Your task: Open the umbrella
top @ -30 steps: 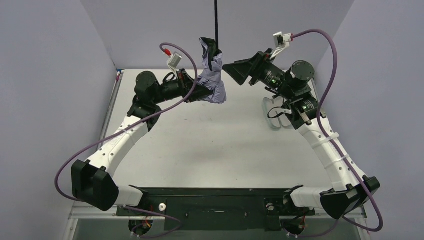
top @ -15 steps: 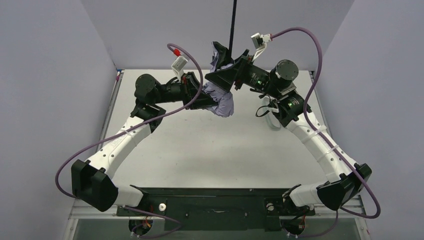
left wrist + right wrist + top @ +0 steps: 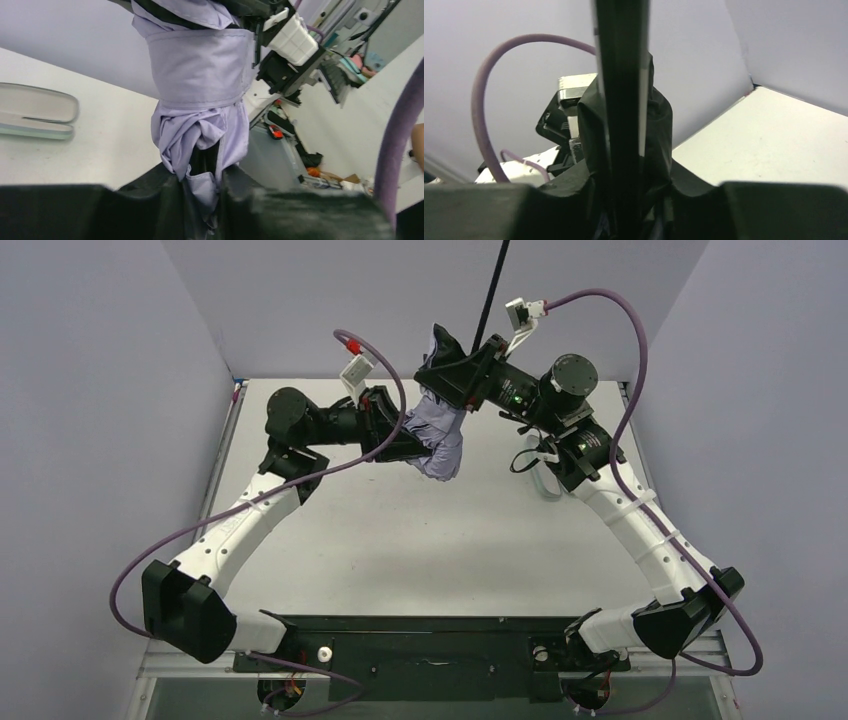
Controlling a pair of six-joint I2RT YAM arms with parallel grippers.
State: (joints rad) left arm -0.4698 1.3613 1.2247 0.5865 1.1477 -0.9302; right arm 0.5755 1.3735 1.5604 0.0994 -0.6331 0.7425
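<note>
Umbrella (image 3: 440, 430) hangs in mid-air over the far half of the desk (image 3: 400, 530), held between both arms and unopened. It looks light. The lavender cloth is soft and slippery and would likely slide under a pull, while the thin black shaft (image 3: 492, 290) is stiff, so the shaft is the surer place to hold. Left pincer (image 3: 408, 443) is clenched on bunched cloth at the lower end. Right pincer (image 3: 445, 368) is narrowed tight around the shaft, over the black cloth of the upper canopy.
</note>
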